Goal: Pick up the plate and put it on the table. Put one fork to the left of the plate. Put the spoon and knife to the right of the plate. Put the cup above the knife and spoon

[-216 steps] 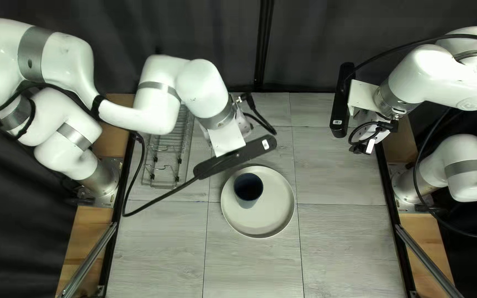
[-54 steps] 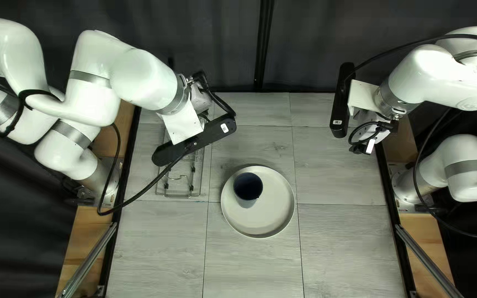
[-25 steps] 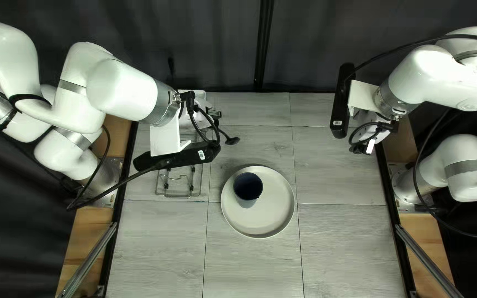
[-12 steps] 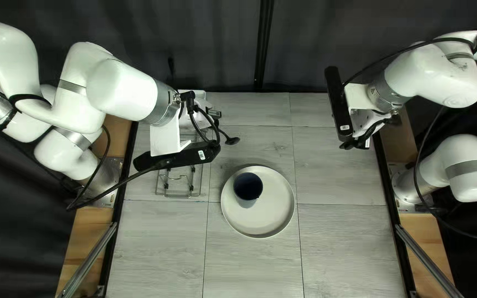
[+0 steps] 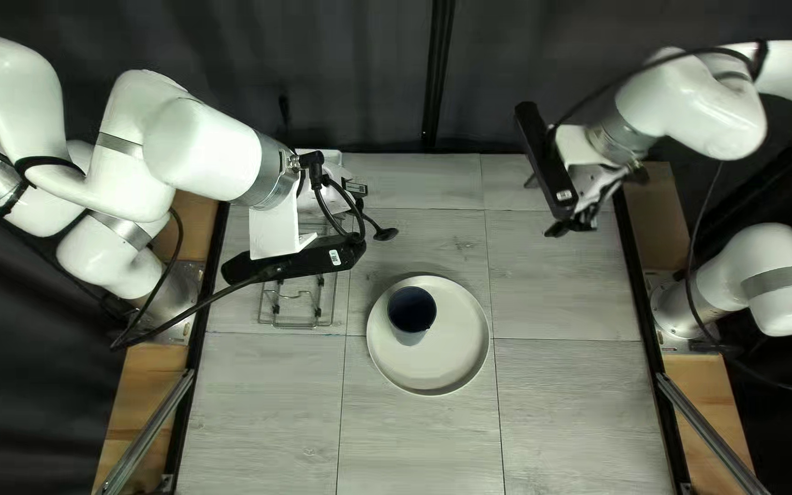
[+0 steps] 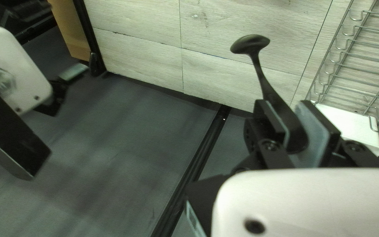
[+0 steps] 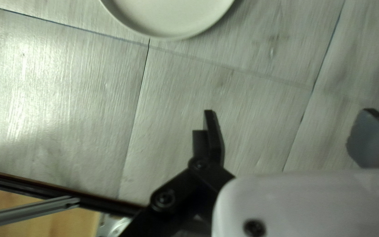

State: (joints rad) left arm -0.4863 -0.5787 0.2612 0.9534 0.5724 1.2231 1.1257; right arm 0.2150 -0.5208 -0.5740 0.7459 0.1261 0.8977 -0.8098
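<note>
One spoon (image 6: pixel 270 93) in left gripper (image 5: pixel 357 192), cup (image 5: pixel 412 313) on plate (image 5: pixel 457 341)

1. the left gripper (image 5: pixel 359 195) pinches a black spoon (image 6: pixel 267 83), its oval end reaching ahead of the fingertips.
2. beside the gripper is a wire rack (image 6: pixel 359 53), with a white piece (image 6: pixel 352 127) near one finger.
3. on its other side, well apart, is part of the right arm (image 6: pixel 16 72).
</note>
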